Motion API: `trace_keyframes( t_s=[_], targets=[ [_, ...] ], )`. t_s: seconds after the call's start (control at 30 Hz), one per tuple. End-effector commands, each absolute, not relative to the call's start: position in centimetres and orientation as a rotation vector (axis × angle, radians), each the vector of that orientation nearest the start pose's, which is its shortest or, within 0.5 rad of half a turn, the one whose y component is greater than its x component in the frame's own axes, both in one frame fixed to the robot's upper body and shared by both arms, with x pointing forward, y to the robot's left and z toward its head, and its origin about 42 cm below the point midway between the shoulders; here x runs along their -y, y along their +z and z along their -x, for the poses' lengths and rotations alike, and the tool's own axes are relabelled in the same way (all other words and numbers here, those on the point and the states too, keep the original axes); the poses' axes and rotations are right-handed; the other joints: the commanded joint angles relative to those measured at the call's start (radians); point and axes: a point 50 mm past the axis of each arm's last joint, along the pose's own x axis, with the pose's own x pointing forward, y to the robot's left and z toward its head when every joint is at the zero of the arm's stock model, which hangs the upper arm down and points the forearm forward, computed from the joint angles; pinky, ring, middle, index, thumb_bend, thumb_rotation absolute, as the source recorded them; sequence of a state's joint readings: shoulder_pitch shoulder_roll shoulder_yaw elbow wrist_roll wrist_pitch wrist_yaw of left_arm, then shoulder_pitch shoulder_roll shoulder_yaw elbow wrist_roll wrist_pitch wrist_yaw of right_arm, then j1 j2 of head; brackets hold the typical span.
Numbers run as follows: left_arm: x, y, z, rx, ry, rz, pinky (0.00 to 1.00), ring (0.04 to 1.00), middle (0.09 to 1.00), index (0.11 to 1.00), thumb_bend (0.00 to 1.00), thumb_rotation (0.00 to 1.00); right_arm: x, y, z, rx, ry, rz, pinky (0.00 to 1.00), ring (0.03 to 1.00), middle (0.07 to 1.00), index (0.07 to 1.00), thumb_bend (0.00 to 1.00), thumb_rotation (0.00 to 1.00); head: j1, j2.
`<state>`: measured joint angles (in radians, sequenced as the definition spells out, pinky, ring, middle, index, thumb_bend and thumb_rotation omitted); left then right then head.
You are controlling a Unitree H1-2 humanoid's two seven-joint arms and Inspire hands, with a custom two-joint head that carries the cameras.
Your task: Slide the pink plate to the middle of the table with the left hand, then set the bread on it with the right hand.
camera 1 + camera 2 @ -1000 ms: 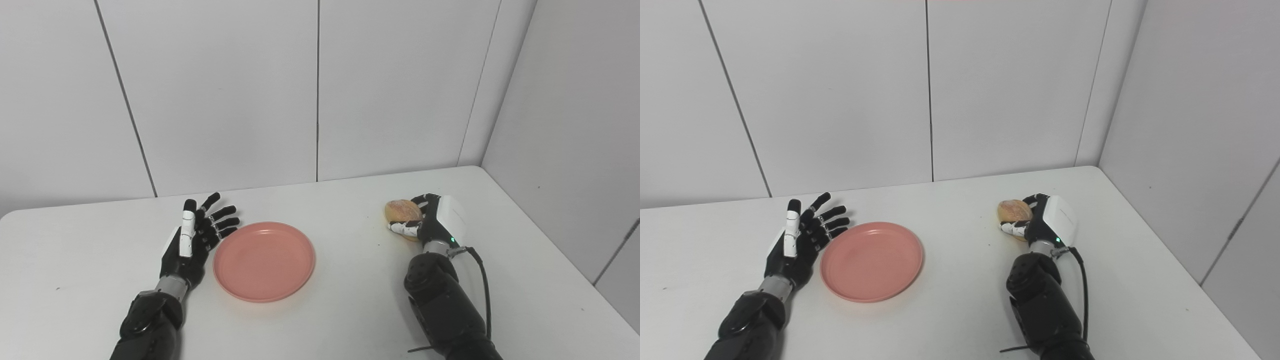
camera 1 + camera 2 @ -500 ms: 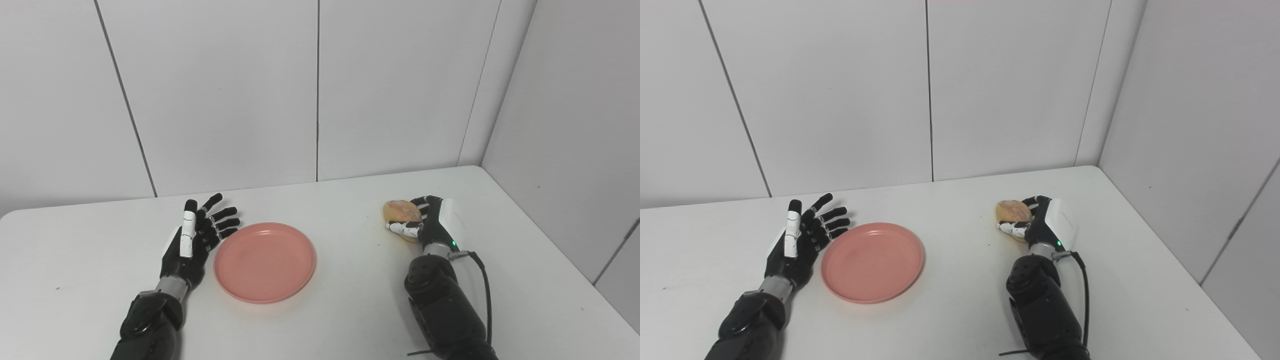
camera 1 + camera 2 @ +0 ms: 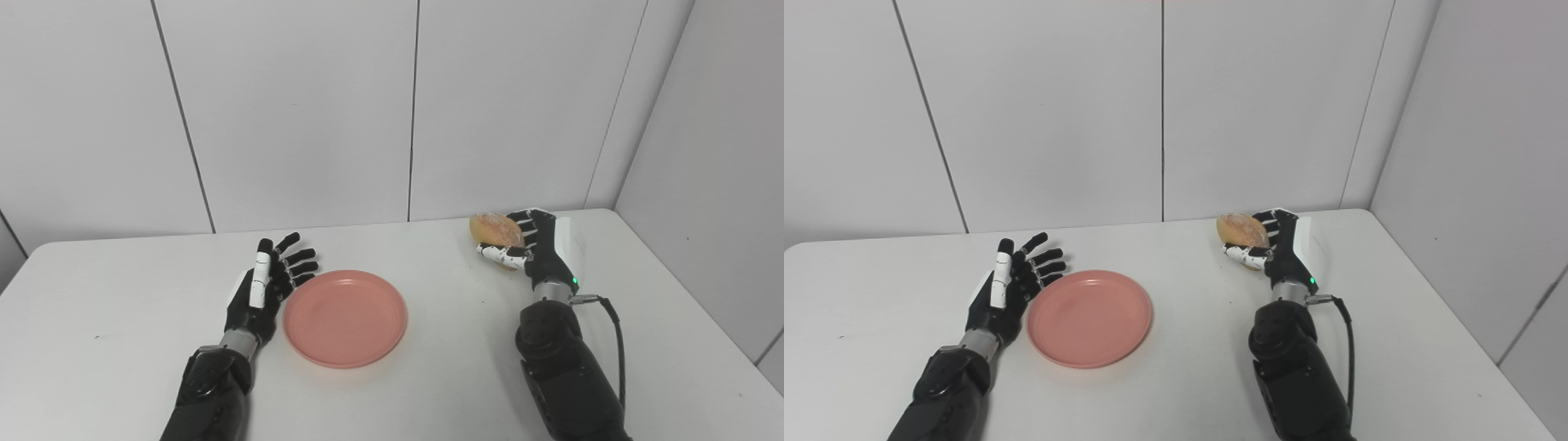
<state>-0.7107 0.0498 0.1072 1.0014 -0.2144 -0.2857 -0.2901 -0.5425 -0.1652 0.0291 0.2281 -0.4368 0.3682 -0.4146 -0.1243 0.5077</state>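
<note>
While the tabletop (image 3: pixel 122 343) carries the plate (image 3: pixel 345 318) near its middle, slide looks done. Left robot hand (image 3: pixel 266 288) rests open just beside plate's rim; right robot hand (image 3: pixel 533 248) grips bread (image 3: pixel 493 228), lifted, well apart from plate. Placing bread remains.

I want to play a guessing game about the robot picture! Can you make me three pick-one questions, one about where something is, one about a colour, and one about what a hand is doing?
1. Where is the plate?
A. Beside the left hand
B. Under the bread
C. On the floor

2. What colour is the plate?
A. Blue
B. Pink
C. Green

3. What is the right hand doing?
A. Resting empty
B. Pushing the plate
C. Holding the bread

Answers:
1. A, the plate lies on the table right next to the open left hand.
2. B, it is plainly pink.
3. C, its fingers wrap the bread, off to the plate's right.
</note>
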Motion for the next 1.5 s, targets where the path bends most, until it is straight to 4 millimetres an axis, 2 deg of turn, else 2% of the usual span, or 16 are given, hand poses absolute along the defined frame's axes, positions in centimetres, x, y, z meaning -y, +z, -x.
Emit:
trace_keyframes(
  t_s=[0.0, 0.07, 0.2, 0.5, 0.73, 0.9, 1.0, 1.47],
  targets=[
    [-17.4, 10.3, -47.5, -0.047, -0.283, 0.186, 0.71, 0.722, 0.746, 0.833, 0.79, 0.98, 24.6, 25.4, -44.6, 0.206, -0.477, 0.61, 0.4, 0.447, 0.514, 0.479, 0.52, 0.0, 0.024, 0.003],
    [-17.1, 10.3, -47.5, -0.048, -0.285, 0.185, 0.71, 0.721, 0.754, 0.835, 0.78, 0.99, 24.4, 26.0, -44.4, 0.219, -0.459, 0.596, 0.43, 0.458, 0.523, 0.464, 0.52, 0.0, 0.052, 0.004],
    [-16.7, 10.4, -47.6, -0.048, -0.287, 0.185, 0.71, 0.712, 0.752, 0.838, 0.79, 0.99, 23.9, 26.8, -44.1, 0.226, -0.422, 0.57, 0.42, 0.456, 0.519, 0.469, 0.52, 0.0, 0.092, 0.008],
    [-15.8, 10.5, -47.6, -0.05, -0.282, 0.199, 0.7, 0.707, 0.741, 0.837, 0.78, 0.97, 22.7, 27.4, -43.8, 0.257, -0.304, 0.57, 0.42, 0.464, 0.518, 0.464, 0.52, 0.0, 0.158, 0.006],
    [-15.6, 10.5, -47.6, -0.043, -0.286, 0.198, 0.7, 0.714, 0.744, 0.841, 0.79, 0.96, 20.7, 28.0, -43.3, 0.293, -0.14, 0.563, 0.43, 0.468, 0.519, 0.459, 0.52, 0.0, 0.161, 0.002],
    [-15.8, 10.5, -47.5, -0.041, -0.285, 0.194, 0.7, 0.721, 0.747, 0.839, 0.77, 0.97, 18.9, 27.8, -43.1, 0.302, 0.0, 0.516, 0.39, 0.445, 0.512, 0.48, 0.52, 0.0, 0.157, 0.003],
    [-15.8, 10.4, -47.4, -0.044, -0.279, 0.193, 0.7, 0.72, 0.745, 0.837, 0.76, 0.98, 17.9, 27.4, -43.3, 0.293, 0.108, 0.524, 0.42, 0.464, 0.509, 0.469, 0.52, 0.0, 0.155, 0.007],
    [-15.9, 10.4, -47.4, -0.054, -0.276, 0.205, 0.68, 0.707, 0.739, 0.838, 0.77, 0.97, 16.1, 26.5, -45.4, 0.286, 0.464, 0.553, 0.37, 0.443, 0.492, 0.491, 0.52, 0.0, 0.158, 0.014]
  ],
)
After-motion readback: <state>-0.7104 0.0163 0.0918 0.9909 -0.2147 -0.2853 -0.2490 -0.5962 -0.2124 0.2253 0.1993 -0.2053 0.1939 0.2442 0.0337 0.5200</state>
